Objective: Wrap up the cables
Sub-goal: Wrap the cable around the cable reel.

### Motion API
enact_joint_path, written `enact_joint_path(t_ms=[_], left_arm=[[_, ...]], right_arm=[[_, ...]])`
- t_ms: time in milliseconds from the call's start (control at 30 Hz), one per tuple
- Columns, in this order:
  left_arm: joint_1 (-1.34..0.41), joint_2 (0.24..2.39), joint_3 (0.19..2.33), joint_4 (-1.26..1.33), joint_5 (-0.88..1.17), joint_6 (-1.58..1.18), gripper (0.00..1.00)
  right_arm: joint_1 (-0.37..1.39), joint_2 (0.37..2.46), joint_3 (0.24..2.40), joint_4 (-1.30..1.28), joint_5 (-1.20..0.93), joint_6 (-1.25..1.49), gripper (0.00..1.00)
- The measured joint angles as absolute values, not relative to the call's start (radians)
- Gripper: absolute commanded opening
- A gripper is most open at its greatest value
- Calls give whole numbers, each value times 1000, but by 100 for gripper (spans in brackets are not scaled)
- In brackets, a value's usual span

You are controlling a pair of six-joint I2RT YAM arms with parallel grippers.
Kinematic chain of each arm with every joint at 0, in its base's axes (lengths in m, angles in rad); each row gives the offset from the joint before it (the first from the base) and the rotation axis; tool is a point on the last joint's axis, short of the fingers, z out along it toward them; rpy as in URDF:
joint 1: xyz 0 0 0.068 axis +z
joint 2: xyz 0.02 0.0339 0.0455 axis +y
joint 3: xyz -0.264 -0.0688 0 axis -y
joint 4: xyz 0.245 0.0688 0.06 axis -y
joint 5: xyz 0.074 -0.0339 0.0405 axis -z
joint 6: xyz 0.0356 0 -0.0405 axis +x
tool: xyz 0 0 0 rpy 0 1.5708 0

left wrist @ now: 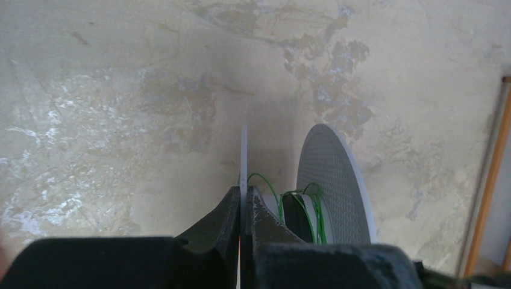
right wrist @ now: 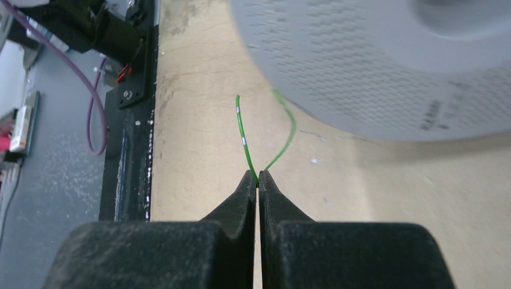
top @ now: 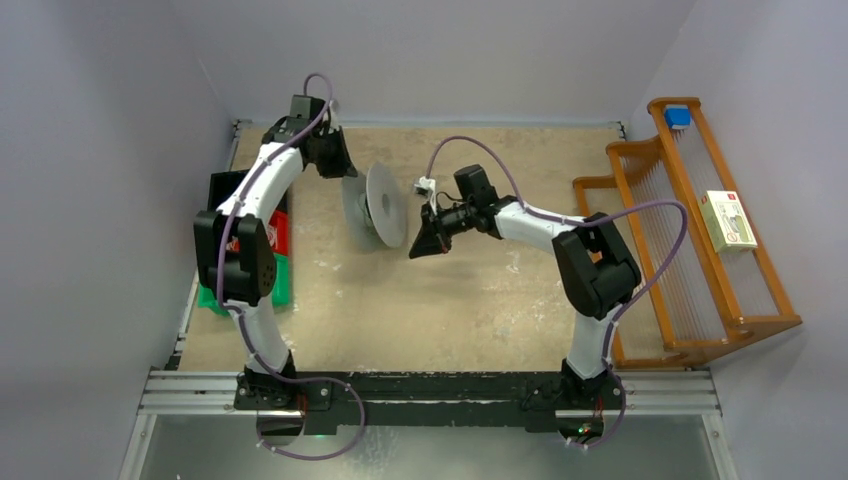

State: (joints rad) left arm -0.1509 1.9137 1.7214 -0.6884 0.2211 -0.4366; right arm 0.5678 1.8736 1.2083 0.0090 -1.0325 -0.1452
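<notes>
Tabletop point(top: 450, 310) rings spool point(top: 386, 204); left pincer point(left wrist: 243, 190) nips rim point(left wrist: 244, 150), right pincer point(right wrist: 258, 174) cable point(right wrist: 242, 135).

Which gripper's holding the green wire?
The right gripper, pinching the green wire; the left gripper clamps a spool flange instead.

Your counter point(top: 480, 300) is a worn, sandy-beige board, blotched with pale scuffs and darker stains. Plain lilac-grey walls point(top: 450, 50) close it in at the far edge and on both sides. Along the right edge you have a stepped wooden rack point(top: 700, 280) of orange-brown rails and thin rods, with a small white box point(top: 729, 220) lying on it and a blue object point(top: 679, 116) at its far end. A metal rail point(top: 430, 395) runs along the near edge. The light is soft and even.
</notes>
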Motion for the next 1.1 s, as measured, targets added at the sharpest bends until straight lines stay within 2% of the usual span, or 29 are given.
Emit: enact_joint_path(t_ms=[233,633,1100], left_arm=[[-107,1869,1594,-580,357,-450,0],[-39,1775,1363,-372,472,-540,0],[-12,1731,1235,-239,442,-650,0]], right_arm=[[460,1931,1210,68,-1040,-39,0],[453,2003,1227,81,-1065,23,0],[509,2010,1227,86,-977,20,0]])
